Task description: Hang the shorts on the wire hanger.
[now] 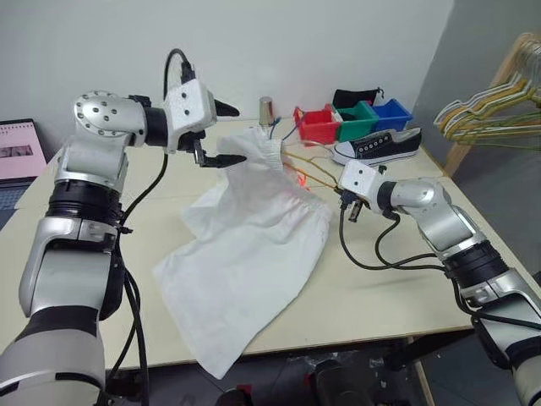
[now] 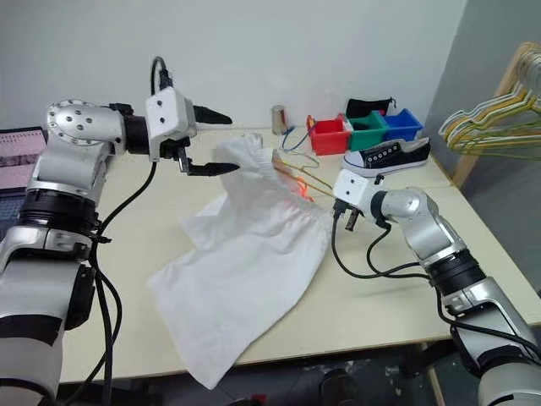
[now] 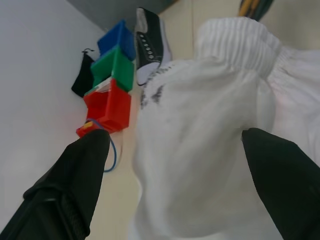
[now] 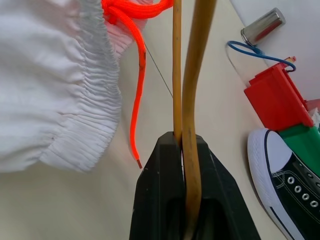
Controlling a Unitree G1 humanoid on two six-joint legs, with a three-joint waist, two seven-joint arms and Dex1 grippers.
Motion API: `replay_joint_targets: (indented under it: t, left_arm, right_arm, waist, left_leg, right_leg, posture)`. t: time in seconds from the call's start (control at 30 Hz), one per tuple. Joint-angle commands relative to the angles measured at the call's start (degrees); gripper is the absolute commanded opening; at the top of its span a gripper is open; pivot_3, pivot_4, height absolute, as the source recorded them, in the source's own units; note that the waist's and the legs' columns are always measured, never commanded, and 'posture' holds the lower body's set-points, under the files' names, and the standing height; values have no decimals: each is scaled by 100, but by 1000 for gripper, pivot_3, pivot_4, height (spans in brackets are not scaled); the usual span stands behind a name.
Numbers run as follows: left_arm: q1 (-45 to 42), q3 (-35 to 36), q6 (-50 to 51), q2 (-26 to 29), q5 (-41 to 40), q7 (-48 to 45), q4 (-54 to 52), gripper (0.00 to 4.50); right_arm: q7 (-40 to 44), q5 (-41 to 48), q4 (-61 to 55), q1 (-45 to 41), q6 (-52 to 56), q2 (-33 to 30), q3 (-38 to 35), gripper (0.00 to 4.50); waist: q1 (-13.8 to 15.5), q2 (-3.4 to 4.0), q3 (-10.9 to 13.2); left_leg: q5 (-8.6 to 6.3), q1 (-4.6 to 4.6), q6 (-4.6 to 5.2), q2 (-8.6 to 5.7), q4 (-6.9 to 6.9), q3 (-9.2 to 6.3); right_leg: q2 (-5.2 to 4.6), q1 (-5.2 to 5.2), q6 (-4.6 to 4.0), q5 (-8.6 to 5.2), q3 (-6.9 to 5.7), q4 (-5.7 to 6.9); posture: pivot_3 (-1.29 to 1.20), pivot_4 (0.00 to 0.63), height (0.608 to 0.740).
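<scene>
Left gripper (image 1: 221,134) spread wide, raised over the surface (image 1: 380,296), the shorts (image 1: 245,245) ahead of its open fingertips, not touching. Right gripper (image 4: 184,150) pinches the wire hanger (image 4: 192,75); the hanger's far end runs under the shorts' waistband.

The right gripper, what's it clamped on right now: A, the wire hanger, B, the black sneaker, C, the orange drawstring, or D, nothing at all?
A: in the right wrist view the right gripper has its fingers pinched together on the tan wire hanger, while the orange drawstring lies loose beside it.
</scene>
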Motion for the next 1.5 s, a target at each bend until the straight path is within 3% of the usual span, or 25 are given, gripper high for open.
replay_joint_targets:
  t: [0.03,0.43,0.57,1.17,1.47,1.5]
  left_arm:
    - [-224,-208,-647,40,467,-133,329,4486]
    - [-419,-488,-1595,-178,1634,1008,1198,4486]
    - [-405,-491,-1726,-201,1812,1153,1276,3889]
    - [-325,-420,-1833,-158,1968,1302,1226,31]
    - [-269,-408,-1855,-197,2053,1391,1186,31]
    - [-231,-404,-1829,-196,2049,1391,1142,9]
  right_arm:
    - [-58,-338,-664,-73,21,30,-119,0]
    - [150,-1240,-1790,-212,36,87,-36,0]
    - [221,-1395,-1865,-258,34,175,-57,0]
    - [402,-1523,-1704,-216,107,376,-172,0]
    - [510,-1489,-1669,-178,119,403,-195,0]
    - [546,-1458,-1675,-160,113,391,-203,242]
  waist:
    - [-34,-1,0]
    - [-226,-4,-3]
    - [-318,-5,-3]
    - [-347,-5,-4]
    - [-348,-6,-5]
    - [-349,-5,-6]
  left_leg:
    - [0,0,0,-1,5,-1]
    - [33,14,51,-13,23,-14]
    - [40,14,56,-15,23,-16]
    - [42,14,56,-21,23,-18]
    - [42,14,56,-21,23,-18]
    - [42,14,56,-21,23,-18]
  right_leg:
    - [-1,-1,1,0,0,12]
    - [-10,-4,11,1,-4,69]
    - [-12,-3,14,5,-6,73]
    - [-19,-2,15,5,-9,75]
    - [-19,-2,15,5,-10,77]
    - [-19,-2,15,5,-10,77]
  posture:
    - [-280,0,740]
    - [-290,0,740]
    - [-288,0,740]
    - [-276,0,740]
    - [-281,0,740]
    - [-283,0,740]
